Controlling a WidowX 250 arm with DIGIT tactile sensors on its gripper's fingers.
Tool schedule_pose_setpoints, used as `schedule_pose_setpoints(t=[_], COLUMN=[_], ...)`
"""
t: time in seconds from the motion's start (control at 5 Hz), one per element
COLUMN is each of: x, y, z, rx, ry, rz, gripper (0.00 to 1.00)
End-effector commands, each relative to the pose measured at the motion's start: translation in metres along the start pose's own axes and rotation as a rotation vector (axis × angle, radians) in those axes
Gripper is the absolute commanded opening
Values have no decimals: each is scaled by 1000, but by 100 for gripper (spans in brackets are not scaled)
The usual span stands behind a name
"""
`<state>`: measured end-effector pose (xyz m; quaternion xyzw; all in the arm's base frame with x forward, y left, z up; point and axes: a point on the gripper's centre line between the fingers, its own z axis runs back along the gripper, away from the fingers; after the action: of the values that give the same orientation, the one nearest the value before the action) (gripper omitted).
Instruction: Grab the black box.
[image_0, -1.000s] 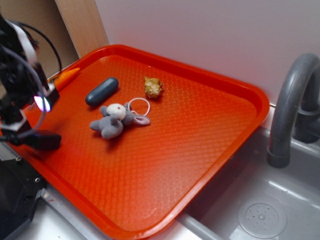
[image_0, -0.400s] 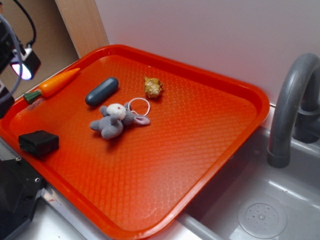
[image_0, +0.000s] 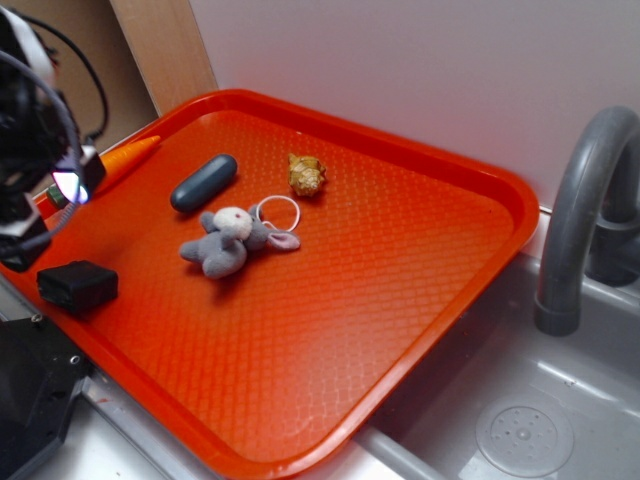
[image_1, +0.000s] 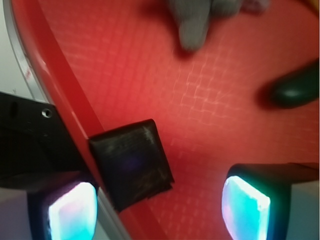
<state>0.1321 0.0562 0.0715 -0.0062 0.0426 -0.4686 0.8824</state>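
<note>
The black box (image_0: 77, 287) sits on the orange tray (image_0: 420, 290) at its near-left corner, close against the raised rim; in the wrist view the box (image_1: 131, 163) lies right by that rim, roughly parallel to it, nothing gripping it. The gripper (image_1: 160, 205) hangs above the box w/ jaws spread wide, empty; its two glowing fingertip pads (image_1: 72, 211) show at bottom left & bottom right of the wrist view, the box lying between them but nearer the left pad, which sits out over the rim; no contact visible. In the exterior view the arm (image_0: 35, 150) is at the far left edge, above & just behind the box, partly cut off by the frame. Other stuff on the tray: grey plush bunny (image_0: 228, 240) w/ a white ring, near the middle-left; dark blue-grey capsule (image_0: 203, 182) just behind it; a carrot (image_0: 130, 157) at the left rim, partly hidden by the arm; a small golden shell-like item (image_0: 306, 174) further back. Grey faucet (image_0: 580, 220) & sink to the right of the tray.
</note>
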Motion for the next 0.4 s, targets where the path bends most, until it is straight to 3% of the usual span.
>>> schedule_pose_setpoints(t=[0.0, 0.2], x=[17, 14], y=[19, 1], z=[-17, -11], rx=[-31, -46], ry=[76, 66], rz=[-65, -107], gripper=[100, 100])
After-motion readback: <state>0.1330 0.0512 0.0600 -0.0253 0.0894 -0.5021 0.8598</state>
